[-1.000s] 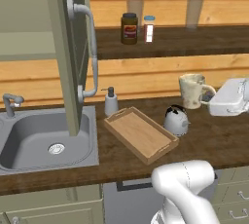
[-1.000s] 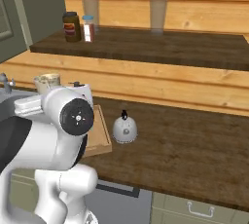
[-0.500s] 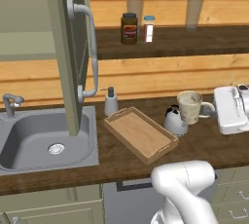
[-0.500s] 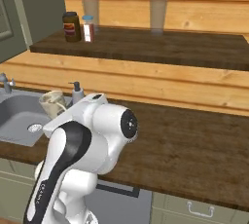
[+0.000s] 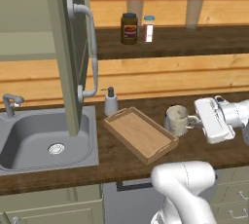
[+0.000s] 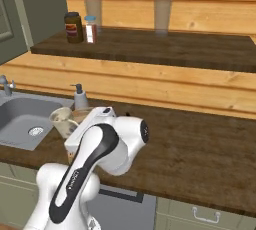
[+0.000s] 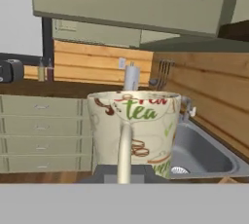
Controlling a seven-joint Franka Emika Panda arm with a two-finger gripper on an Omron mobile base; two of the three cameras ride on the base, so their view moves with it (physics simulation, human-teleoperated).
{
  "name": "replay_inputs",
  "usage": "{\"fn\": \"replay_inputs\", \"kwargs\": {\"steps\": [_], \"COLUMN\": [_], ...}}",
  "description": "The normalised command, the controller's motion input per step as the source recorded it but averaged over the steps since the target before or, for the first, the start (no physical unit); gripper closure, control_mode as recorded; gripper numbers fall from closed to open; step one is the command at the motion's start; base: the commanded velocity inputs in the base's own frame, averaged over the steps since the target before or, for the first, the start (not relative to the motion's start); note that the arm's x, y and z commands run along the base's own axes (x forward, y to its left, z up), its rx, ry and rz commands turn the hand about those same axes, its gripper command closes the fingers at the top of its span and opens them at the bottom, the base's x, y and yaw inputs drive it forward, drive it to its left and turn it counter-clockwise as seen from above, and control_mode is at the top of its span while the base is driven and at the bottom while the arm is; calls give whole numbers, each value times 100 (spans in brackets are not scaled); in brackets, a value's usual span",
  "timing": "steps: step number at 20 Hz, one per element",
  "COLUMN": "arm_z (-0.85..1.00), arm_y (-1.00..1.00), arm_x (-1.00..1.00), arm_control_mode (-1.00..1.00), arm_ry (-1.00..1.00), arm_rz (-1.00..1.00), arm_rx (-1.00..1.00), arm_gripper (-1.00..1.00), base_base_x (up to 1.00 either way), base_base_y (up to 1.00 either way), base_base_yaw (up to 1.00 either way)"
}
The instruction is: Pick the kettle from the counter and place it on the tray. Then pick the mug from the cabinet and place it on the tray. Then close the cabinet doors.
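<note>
The cream mug hangs at the tray's right end, and my gripper reaches it from the right, shut on its side handle. In the hand view the mug is close in front, its loop handle running down to my fingertips. The right base view has the mug left of my white hand. The light wooden tray lies bare on the counter. The kettle is hidden behind the mug. The olive cabinet door stands open, with its grey bar handle facing me.
A white soap dispenser stands behind the tray. The grey sink with its faucet lies to the left. On the wooden shelf stand a dark brown jar and a small bottle.
My hand has carried the mug down and to the left, from above the counter's right part to the tray's right end, where it now covers the kettle. The grip stayed shut.
</note>
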Motion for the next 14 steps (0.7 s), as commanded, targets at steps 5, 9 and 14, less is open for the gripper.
{"fn": "replay_inputs", "kwargs": {"steps": [5,9,14], "arm_z": [-72,-67,-54], "arm_y": [0,0,0], "arm_x": [38,38,48], "arm_control_mode": [-100,-100,-100], "arm_ry": [0,0,0], "arm_rz": [14,9,1], "arm_rx": [0,0,0], "arm_gripper": [100,100,100], "base_base_x": [0,0,0], "base_base_y": [0,0,0], "base_base_yaw": [0,0,0]}}
